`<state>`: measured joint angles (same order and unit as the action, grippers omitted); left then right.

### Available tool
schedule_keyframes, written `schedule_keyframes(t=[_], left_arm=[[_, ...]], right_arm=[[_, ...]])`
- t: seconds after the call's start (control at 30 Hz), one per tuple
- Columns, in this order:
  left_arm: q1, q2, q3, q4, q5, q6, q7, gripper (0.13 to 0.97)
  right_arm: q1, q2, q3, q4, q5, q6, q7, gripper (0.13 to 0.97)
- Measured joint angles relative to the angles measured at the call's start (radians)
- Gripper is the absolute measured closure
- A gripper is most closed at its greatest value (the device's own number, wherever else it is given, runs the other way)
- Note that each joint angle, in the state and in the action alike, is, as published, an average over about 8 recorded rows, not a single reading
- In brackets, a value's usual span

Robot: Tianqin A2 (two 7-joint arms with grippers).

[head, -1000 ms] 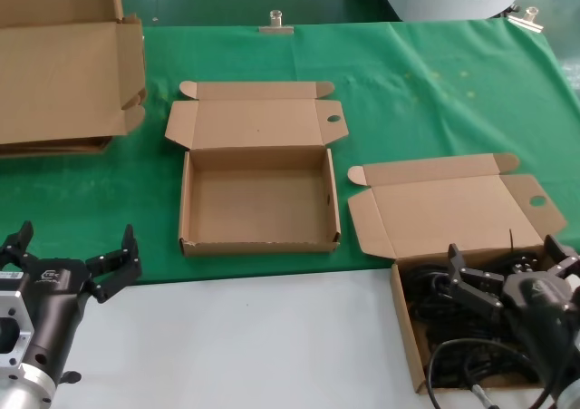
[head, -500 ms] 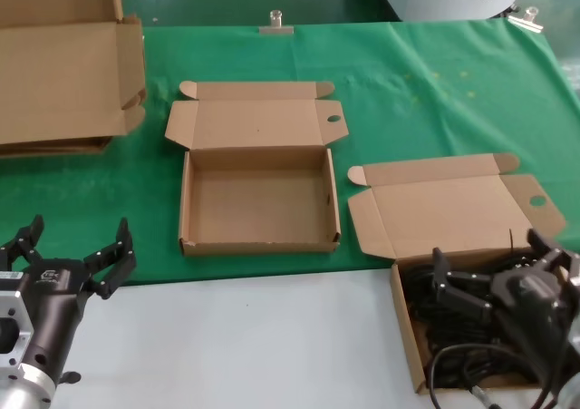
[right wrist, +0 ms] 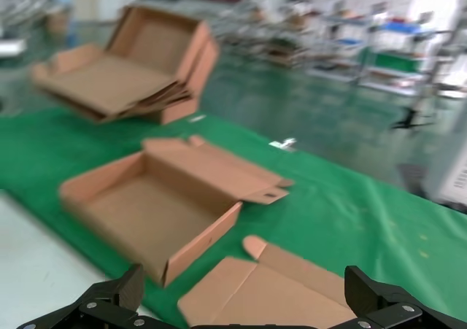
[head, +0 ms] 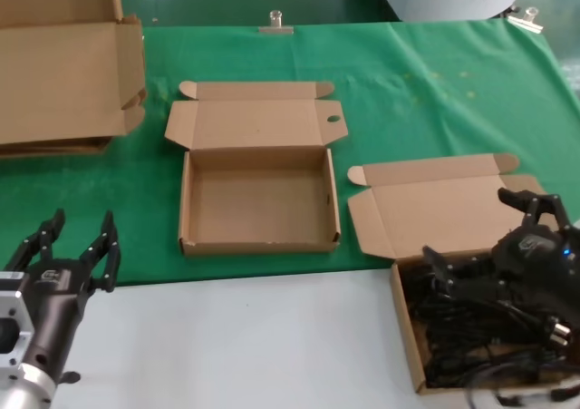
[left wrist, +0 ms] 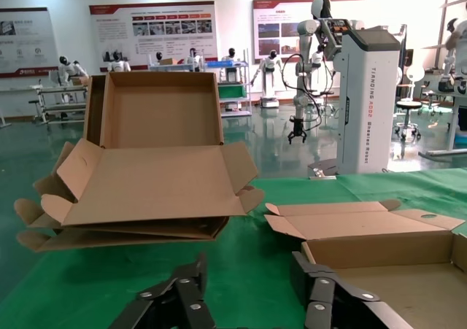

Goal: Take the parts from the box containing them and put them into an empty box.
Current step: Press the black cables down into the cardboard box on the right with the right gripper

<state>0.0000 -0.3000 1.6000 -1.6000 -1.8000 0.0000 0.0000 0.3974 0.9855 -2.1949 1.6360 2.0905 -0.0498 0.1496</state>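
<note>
The right gripper (head: 485, 237) is hanging over the box containing them (head: 406, 336), near the robot's right side. Its jaws are spread wide and are holding nothing. The parts (head: 471, 323) are lying in that box as a dark pile of thin black cords, all tangled together. The box's lid is lying flat behind it on the green cloth (head: 426, 92).

The empty box (head: 258, 200) is sitting in the middle of the cloth, just beside the full one, on its left. Its lid is folded back too, and nothing is inside.

The left gripper (head: 77, 250) is waiting at the near left edge, well apart from both boxes. Its jaws are open and empty. The big carton (head: 63, 73) is sitting far back on the left.

The cords are probably light and floppy. They will bend and sag when lifted, and loose ends may drag or catch on the other cords. I think the best place to grab 1 is across the middle of its bundle, where the loops are lying thick together. Grabbing only 1 loose strand could let the rest uncoil. A plug end may also snag on the box wall coming out.
</note>
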Motion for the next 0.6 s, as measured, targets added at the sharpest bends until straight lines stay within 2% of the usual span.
schedule_keyframes(t=[0.1,0.27,0.5,0.6], left_arm=[[0.000,0.000,0.000,0.000,0.000,0.000,0.000,0.671],[0.000,0.000,0.000,0.000,0.000,0.000,0.000,0.690],[0.000,0.000,0.000,0.000,0.000,0.000,0.000,0.821],[0.000,0.000,0.000,0.000,0.000,0.000,0.000,0.842]], right_arm=[[0.097,0.049,-0.047,-0.034,-0.087,-0.117,0.083,0.129],[0.243,0.079,-0.076,-0.099,-0.243,-0.342,0.155,0.129],[0.403,0.041,-0.077,-0.208,-0.407,-0.652,0.124,0.129],[0.456,0.016,-0.073,-0.251,-0.457,-0.773,0.082,0.129]])
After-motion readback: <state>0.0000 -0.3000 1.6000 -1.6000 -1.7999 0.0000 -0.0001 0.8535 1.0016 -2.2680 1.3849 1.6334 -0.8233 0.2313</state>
